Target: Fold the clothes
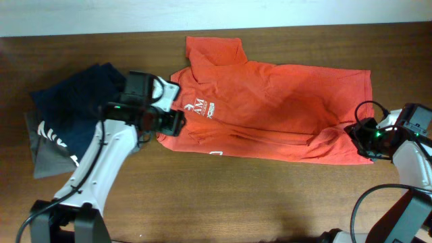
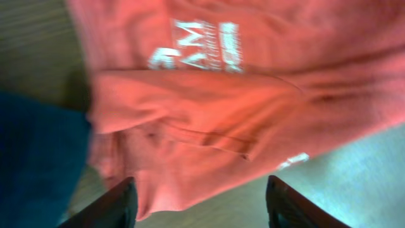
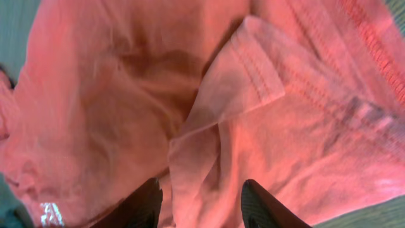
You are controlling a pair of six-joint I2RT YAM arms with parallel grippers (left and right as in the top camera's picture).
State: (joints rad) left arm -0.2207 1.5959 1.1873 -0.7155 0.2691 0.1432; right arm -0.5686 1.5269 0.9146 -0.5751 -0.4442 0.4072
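Note:
The clothes, an orange-red T-shirt [image 1: 270,101], lie spread across the table's middle with the lower edge folded up and the white chest logo [image 1: 201,106] facing up. My left gripper [image 1: 172,123] hovers at the shirt's left end. In the left wrist view that gripper [image 2: 199,206] is open, and the shirt [image 2: 221,114] has its hem edge lying on the table well below the fingers. My right gripper [image 1: 356,133] is over the shirt's right lower corner. In the right wrist view it [image 3: 199,202] is open, with a loose ridge of the shirt [image 3: 126,95] under the gap.
A navy blue garment [image 1: 81,101] with white lettering lies left of the shirt, over a grey folded garment [image 1: 47,158]. The left arm crosses above them. Black cables [image 1: 368,202] loop by the right arm's base. Bare wood shows along the table's front.

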